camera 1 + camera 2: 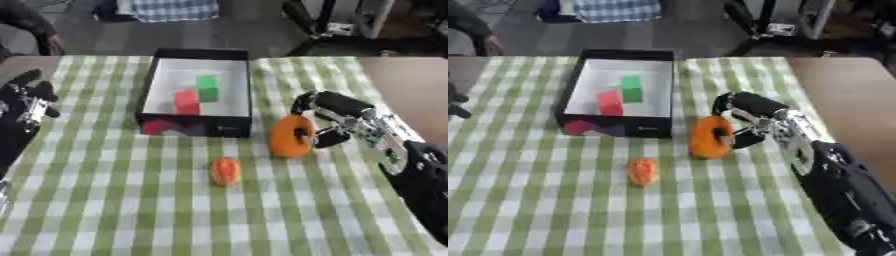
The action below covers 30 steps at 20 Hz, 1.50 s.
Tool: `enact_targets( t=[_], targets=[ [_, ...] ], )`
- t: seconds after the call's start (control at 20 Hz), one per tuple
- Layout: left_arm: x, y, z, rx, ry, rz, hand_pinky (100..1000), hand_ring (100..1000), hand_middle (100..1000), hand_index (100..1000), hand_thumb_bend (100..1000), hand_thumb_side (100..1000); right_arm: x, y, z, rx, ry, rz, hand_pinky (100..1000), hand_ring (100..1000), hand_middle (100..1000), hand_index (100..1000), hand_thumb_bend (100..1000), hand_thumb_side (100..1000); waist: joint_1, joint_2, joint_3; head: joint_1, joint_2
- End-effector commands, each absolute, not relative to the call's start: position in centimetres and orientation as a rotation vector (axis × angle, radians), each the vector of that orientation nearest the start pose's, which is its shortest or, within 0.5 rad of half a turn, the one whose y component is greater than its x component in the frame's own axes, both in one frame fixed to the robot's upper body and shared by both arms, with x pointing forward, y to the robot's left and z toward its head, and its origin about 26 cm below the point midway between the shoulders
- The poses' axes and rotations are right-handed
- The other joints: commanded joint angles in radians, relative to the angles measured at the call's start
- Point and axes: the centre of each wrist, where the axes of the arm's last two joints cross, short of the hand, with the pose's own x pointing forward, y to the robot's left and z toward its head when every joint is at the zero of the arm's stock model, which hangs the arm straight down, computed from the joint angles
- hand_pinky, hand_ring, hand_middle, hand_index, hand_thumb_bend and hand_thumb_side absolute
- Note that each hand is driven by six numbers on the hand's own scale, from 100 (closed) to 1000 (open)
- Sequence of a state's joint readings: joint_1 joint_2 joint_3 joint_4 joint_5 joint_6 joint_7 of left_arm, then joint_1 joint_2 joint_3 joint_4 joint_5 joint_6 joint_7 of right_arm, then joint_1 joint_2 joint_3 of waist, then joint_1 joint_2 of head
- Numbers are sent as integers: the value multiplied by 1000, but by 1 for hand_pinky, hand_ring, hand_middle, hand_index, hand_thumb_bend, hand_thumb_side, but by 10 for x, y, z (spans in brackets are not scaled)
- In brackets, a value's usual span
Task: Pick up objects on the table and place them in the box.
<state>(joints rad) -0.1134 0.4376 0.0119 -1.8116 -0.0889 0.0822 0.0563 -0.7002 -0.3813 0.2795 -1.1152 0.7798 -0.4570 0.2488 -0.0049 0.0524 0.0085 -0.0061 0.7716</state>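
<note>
Left hand (pixel 31 97) at the left edge, raised off the green-checked cloth (pixel 131 200); mostly dark, its fingers impossible to read. Box (pixel 194 125) centre-far, open top, a red block (pixel 186 102) and a green block (pixel 206 87) inside. Small orange object (pixel 226 171) lies on the cloth before the box, shape unclear. Right hand (pixel 325 120) reaches in from the lower right, fingers and thumb curled round an orange just right of the box.

Black robot hand (pixel 337 117), silver joints
</note>
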Motion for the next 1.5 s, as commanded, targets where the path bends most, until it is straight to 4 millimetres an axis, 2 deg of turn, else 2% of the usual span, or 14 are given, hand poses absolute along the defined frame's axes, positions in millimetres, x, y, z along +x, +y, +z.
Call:
enact_targets(
  t=[0.05, 0.25, 0.4, 0.65, 0.9, 0.95, 1.0, 1.05, 1.1, 1.15, 1.25, 1.3, 1.5],
  targets=[
    [295, 320, 122, 457, -1833, -395, 737, 520, 580, 916, 274, 793, 439, -242, 164, -621, -1871, 1615, 859, 740, 676, 379, 100, 112, 5, -9, 2, 2, -2],
    [297, 315, 120, 429, -1834, -389, 736, 520, 579, 916, 268, 798, 448, -233, 202, -695, -1930, 1562, 858, 738, 678, 378, 100, 100, 8, -7, 14, -9, -2],
    [299, 307, 118, 385, -1841, -391, 736, 519, 578, 915, 266, 801, 461, -225, 212, -739, -1933, 1496, 856, 733, 676, 378, 100, 100, 14, -4, 37, -29, -2],
    [307, 287, 124, 287, -1883, -416, 735, 519, 578, 915, 265, 800, 480, -208, 199, -801, -1897, 1389, 857, 728, 674, 380, 100, 109, 29, 13, 100, -87, -2],
    [313, 268, 131, 193, -1927, -435, 733, 519, 578, 913, 264, 801, 488, -190, 171, -866, -1853, 1273, 856, 721, 665, 404, 100, 157, 40, 30, 168, -171, -13],
    [314, 266, 132, 183, -1928, -439, 733, 519, 578, 913, 263, 802, 489, -185, 165, -884, -1853, 1250, 855, 721, 666, 425, 100, 164, 40, 33, 175, -183, -15],
    [314, 265, 131, 177, -1927, -441, 733, 519, 578, 912, 262, 802, 489, -180, 159, -903, -1854, 1235, 856, 724, 674, 511, 100, 186, 41, 35, 180, -192, -16],
    [314, 264, 131, 172, -1926, -442, 733, 519, 578, 912, 262, 802, 488, -175, 154, -923, -1853, 1227, 857, 728, 679, 552, 100, 200, 41, 36, 183, -200, -17],
    [314, 264, 131, 168, -1926, -443, 734, 520, 578, 912, 259, 804, 487, -170, 148, -940, -1849, 1232, 864, 746, 709, 675, 100, 302, 41, 37, 185, -206, -17],
    [314, 263, 131, 165, -1926, -443, 734, 520, 578, 912, 259, 804, 487, -166, 143, -955, -1840, 1246, 866, 751, 719, 720, 131, 364, 40, 37, 186, -210, -18],
    [314, 263, 131, 161, -1926, -445, 734, 520, 578, 912, 259, 804, 485, -161, 134, -967, -1811, 1286, 876, 778, 757, 852, 344, 583, 39, 37, 186, -216, -21],
    [314, 263, 130, 161, -1924, -446, 734, 520, 578, 912, 259, 804, 485, -160, 132, -969, -1794, 1311, 876, 783, 765, 893, 399, 624, 38, 37, 186, -217, -22],
    [313, 264, 129, 164, -1918, -443, 734, 520, 578, 912, 256, 805, 484, -160, 131, -969, -1771, 1346, 878, 790, 772, 930, 439, 669, 36, 35, 182, -216, -21]
  ],
)
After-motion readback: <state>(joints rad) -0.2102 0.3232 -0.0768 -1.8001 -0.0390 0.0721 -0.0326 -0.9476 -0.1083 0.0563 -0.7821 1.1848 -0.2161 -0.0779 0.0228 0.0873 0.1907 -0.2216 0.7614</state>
